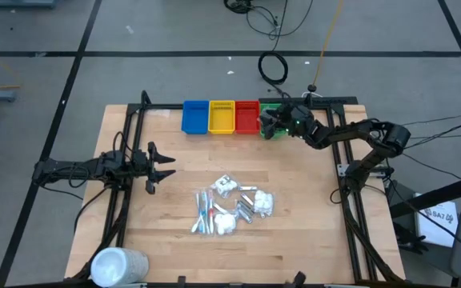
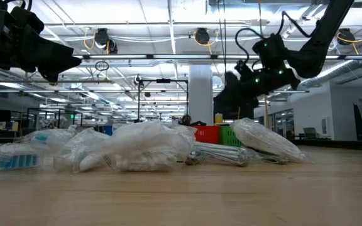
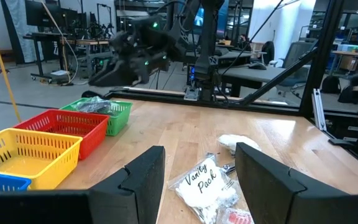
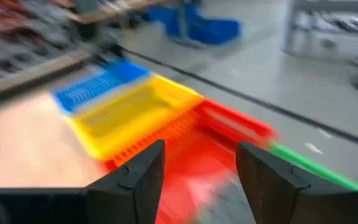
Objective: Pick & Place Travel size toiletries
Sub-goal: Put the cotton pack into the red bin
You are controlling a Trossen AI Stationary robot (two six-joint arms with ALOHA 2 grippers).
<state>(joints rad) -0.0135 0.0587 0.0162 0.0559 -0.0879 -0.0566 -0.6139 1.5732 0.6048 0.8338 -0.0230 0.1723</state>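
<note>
Jaws of right gripper (image 1: 269, 122) spread above green bin (image 3: 107, 114); left gripper (image 1: 165, 167) jaws spread, toiletries pile (image 1: 232, 205) ahead on counter (image 1: 310, 208).

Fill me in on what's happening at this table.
A two-armed robot is sorting travel size toiletries, heaped mid-table, into a row of coloured bins at the far edge. The right gripper hangs over the green bin with its fingers apart and nothing between them; that bin already holds a wrapped item. The left gripper waits open beside the pile, holding nothing. A white cylinder stands at the near left corner.
</note>
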